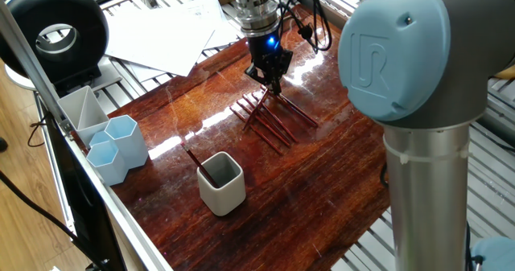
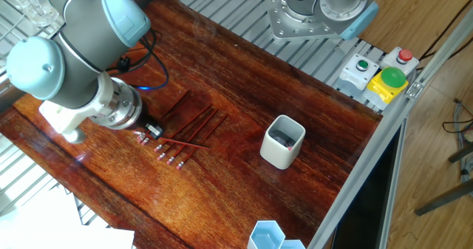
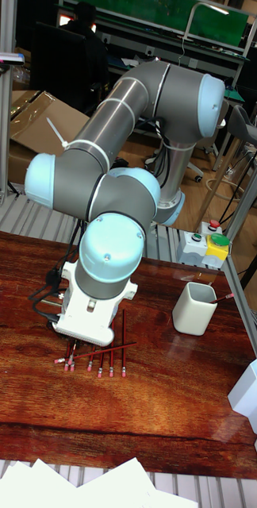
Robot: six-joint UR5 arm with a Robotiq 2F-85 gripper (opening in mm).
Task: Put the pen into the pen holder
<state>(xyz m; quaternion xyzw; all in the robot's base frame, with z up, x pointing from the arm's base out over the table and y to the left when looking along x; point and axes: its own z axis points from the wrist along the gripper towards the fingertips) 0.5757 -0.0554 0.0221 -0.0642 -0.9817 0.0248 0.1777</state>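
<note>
Two high side cameras and one low front camera share the table (image 2: 244,79).

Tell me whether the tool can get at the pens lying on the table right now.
Probably yes: the tool hangs right over the row of pens, nothing lies between, and the pen holder stands well aside.

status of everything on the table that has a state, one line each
gripper: down at the pens on the table, close by the one that lies crosswise; open or shut, cannot tell.
pens on the table: lying flat, side by side, one crosswise over them.
pen holder: upright, already one pen leaning inside.
pale blue hexagonal cups: upright, contents not visible.
</note>
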